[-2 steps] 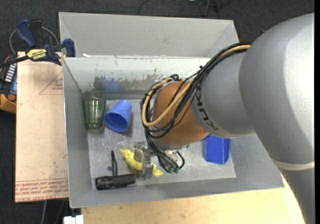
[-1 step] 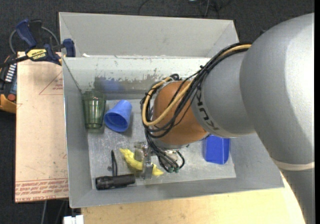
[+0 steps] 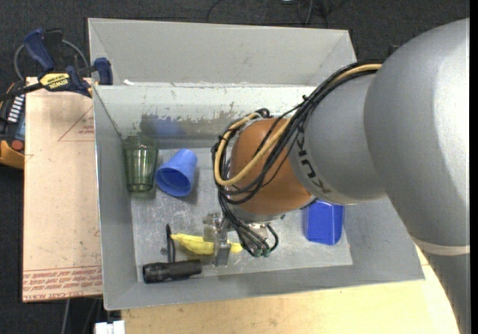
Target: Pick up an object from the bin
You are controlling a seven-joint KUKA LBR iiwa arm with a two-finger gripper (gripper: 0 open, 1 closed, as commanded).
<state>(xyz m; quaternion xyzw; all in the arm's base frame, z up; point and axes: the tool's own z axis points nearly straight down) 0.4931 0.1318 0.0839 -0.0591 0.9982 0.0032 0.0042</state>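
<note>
Where the gripper (image 3: 221,241) hangs, yellow banana-shaped thing (image 3: 188,243) beneath, stretching left, open or closed unclear.

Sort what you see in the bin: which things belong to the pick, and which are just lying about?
Belong: grey bin; gripper, low at its front; yellow banana-shaped thing beneath the gripper.
Lying about: green cup, standing left; blue cup on its side; blue block, right; black tube, front left.

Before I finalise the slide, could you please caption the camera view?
KUKA gripper low over a yellow piece in the grey bin, beside a black tube.
</note>
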